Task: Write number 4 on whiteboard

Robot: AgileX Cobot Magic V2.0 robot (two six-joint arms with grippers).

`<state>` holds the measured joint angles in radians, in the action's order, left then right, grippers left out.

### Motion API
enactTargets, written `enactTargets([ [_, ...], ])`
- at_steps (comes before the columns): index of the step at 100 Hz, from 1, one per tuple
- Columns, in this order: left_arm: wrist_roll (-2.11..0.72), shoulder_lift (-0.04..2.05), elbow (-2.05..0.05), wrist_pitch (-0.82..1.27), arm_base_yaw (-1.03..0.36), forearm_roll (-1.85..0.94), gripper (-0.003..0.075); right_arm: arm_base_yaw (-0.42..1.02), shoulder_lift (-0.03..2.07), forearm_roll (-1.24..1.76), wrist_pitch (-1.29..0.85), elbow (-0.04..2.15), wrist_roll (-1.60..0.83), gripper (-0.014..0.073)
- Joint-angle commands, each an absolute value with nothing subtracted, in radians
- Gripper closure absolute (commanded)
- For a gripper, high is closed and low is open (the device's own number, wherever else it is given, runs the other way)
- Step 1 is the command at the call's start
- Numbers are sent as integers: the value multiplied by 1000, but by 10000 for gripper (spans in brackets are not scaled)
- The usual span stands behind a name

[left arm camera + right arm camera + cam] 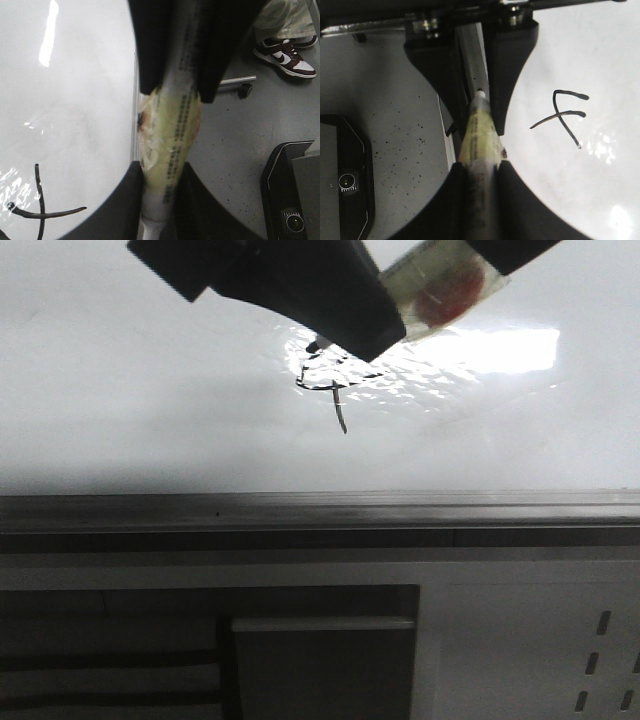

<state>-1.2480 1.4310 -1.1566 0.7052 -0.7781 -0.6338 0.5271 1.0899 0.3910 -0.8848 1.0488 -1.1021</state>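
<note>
We saw one number 4 on the whiteboard, a little toward 12 o'clock from the middle of the front view. It was thin and black. Its long axis ran almost from 12 to 6 o'clock, and the short tail pointed to about 5 o'clock, toward the grey edge rail. The crossbar lay almost from 9 to 3 o'clock. One bright rippled glare lay at 2 o'clock from the figure and reached its looped top.

We counted one marker, wrapped in yellowish tape. In the front view its long axis ran from 2 o'clock to 8 o'clock, and its dark tip was just at 11 o'clock from the figure. We could not tell if the tip touched the board.

There were two claws, and both were clamped on this one marker. The left gripper pressed its two fingers on the taped barrel. The right gripper gripped the same barrel further along it, so the marker lay in one line through both. In the right wrist view, the marker's white end showed between the left claw's fingers.

Below the rail, at 5 o'clock in the front view, stood one white panel with slots. The left wrist view also showed two shoes on the grey floor.
</note>
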Motion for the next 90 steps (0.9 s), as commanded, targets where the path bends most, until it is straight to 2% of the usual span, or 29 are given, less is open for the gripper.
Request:
enactTargets([
  [1,-1223,1398,-1190,650,-780,-675,741,530,1065,413,-858,1081,-1106,633],
  [8,-1223,1398,-1190,650,-780,-675,741,530,1065,413,-856,1081,-1106,582],
  [24,-1223,1398,-1190,650,-780,-675,741,530,1064,413,-839,1081,-1104,336],
  [30,-1216,1398,-1190,650,-780,-675,741,530,1059,412,-828,1081,-1104,289],
  [42,-1169,1391,-1190,645,-780,-644,741,530,1025,387,-818,1082,-1104,281],
  [53,-1012,1367,-1192,627,-758,-538,741,530,961,320,-804,1082,-1047,281],
  [79,-470,1227,-1183,713,-654,-190,741,480,793,54,-770,1080,-550,282],
  [90,-273,1156,-1116,740,-593,-49,741,437,751,34,-780,1076,-439,282],
])
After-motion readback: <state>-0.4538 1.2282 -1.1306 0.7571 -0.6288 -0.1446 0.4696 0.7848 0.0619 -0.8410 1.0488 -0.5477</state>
